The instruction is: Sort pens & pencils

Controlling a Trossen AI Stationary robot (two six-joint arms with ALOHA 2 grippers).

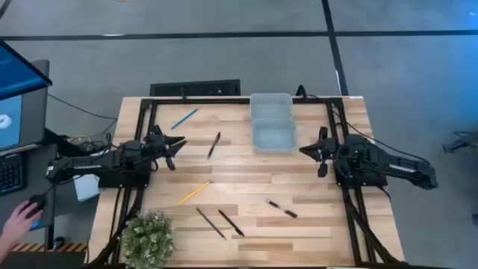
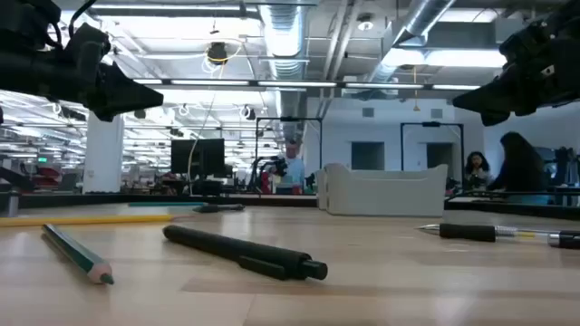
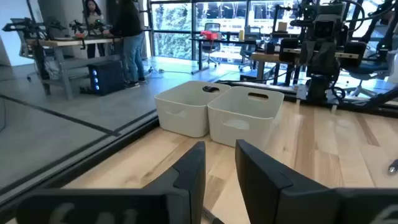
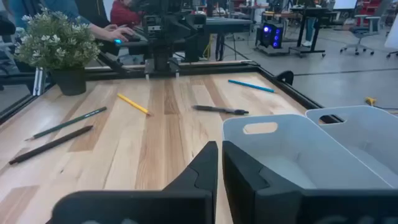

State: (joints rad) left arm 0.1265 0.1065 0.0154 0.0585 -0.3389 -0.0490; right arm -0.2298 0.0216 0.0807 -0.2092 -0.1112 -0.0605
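Wooden planks make up the table (image 1: 246, 168), framed by a dark rail, with an open office space behind it where people sit and stand at desks. At the table's far edge, near the middle, two pale bins (image 1: 272, 122) stand touching each other.

Both arms wait raised above the table, one at each side. The left gripper (image 1: 177, 149) hangs over the left part with its fingers (image 3: 189, 171) a narrow gap apart, holding nothing. The right gripper (image 1: 306, 150) hangs just beside the nearer bin, its fingers (image 4: 205, 165) nearly together and empty.

All the sticks lie loose on the table, well apart from the bins. A blue pencil (image 1: 184, 118) lies at the far left corner. A yellow pencil (image 1: 194, 192) lies near the middle left, below the left gripper in the high view. One dark pen (image 1: 213, 144) lies between the left gripper and the bins. Another pen (image 1: 231, 222) lies near the front edge, with a thin dark green pencil (image 1: 210, 223) just beside it. A pen with a pale band (image 1: 281, 208) lies toward the front right.

A potted plant (image 1: 146, 239) stands at the front left corner. A person's hand (image 1: 21, 217) rests on a mouse at a desk left of the table.
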